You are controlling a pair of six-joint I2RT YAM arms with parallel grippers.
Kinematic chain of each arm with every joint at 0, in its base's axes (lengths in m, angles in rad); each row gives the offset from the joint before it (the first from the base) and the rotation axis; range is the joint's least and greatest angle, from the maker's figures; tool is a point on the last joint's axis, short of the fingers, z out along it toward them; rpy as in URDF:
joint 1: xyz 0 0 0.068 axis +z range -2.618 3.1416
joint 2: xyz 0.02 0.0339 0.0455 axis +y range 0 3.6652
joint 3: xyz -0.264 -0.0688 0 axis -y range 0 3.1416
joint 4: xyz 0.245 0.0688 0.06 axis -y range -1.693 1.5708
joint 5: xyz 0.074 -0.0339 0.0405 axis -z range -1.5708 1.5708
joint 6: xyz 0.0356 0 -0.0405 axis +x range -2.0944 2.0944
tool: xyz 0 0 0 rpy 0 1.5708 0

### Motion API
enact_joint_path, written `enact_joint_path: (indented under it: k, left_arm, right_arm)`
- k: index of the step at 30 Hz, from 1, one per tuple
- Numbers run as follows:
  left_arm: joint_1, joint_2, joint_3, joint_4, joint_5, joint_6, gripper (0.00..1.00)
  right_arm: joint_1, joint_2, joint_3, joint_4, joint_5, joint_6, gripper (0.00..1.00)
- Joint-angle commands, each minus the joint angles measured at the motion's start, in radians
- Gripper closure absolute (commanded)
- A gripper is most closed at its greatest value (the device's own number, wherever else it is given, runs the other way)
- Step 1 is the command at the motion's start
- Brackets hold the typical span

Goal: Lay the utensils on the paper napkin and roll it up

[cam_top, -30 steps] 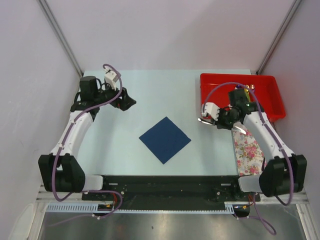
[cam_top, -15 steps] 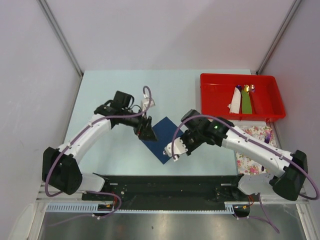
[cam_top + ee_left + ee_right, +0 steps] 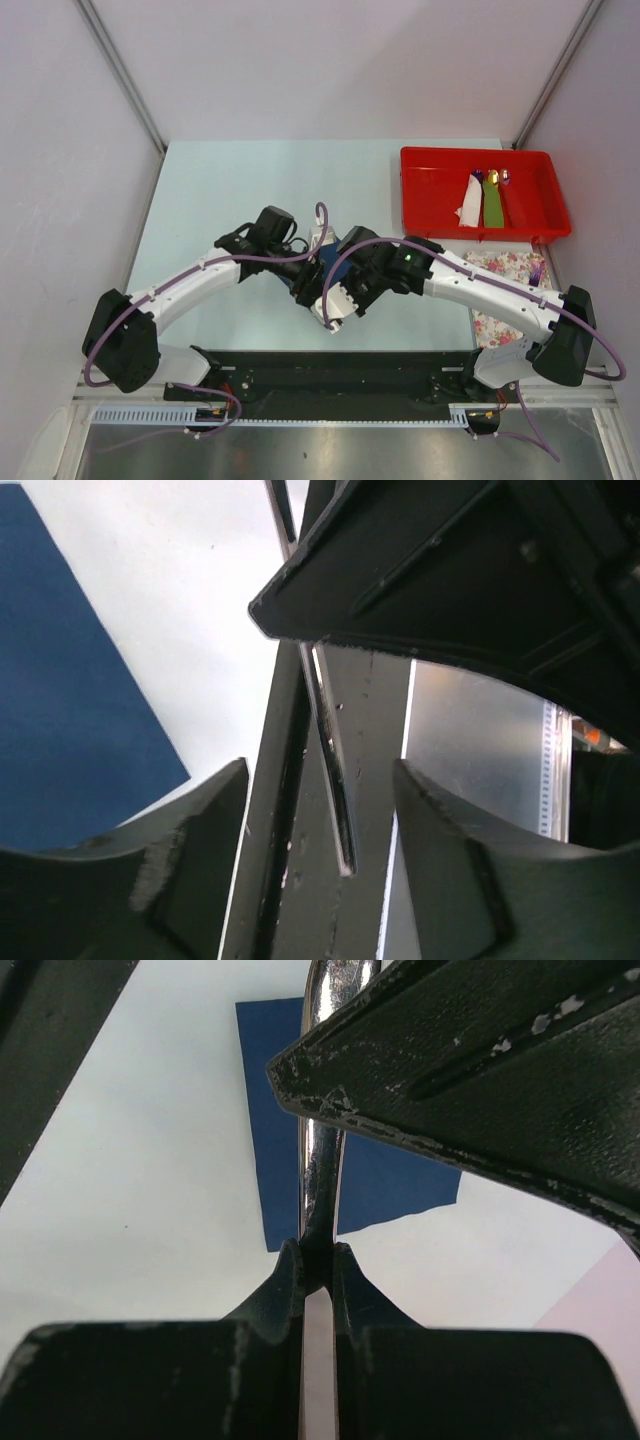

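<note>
Looked down on a pale blue worktop [image 3: 230,180], flat and smooth. Found plain, pale lilac walls [image 3: 330,60] behind it and on both sides. Saw two thin grey metal poles [image 3: 119,70] leaning up in the back corners. Noticed a long black bar [image 3: 300,378] along the near edge, then a shiny grey metal sheet [image 3: 330,450] below it. Met soft, even light everywhere, with only faint shadows.

Left hand [image 3: 320,770], right hand [image 3: 317,1255] crowd over napkin [image 3: 60,730].

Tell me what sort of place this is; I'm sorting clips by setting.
Probably a lab robot cell: plain white walls enclose a table; left arm and right arm sit on a black rail.
</note>
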Motion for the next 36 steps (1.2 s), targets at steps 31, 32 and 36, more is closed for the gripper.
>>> enact_joint_path:
  k: [31,32,36]
  left_arm:
    - [-0.003,-0.11,-0.136,0.422,-0.003,-0.285,1.0]
    - [0.008,-0.132,-0.168,0.492,-0.01,-0.302,1.0]
    - [0.066,-0.263,-0.259,0.689,-0.101,-0.406,1.0]
  right_arm:
    - [0.031,-0.114,-0.026,0.307,0.217,0.151,0.33]
    - [0.015,-0.132,-0.03,0.357,0.223,0.179,0.26]
    - [-0.055,-0.193,-0.043,0.54,0.241,0.436,0.01]
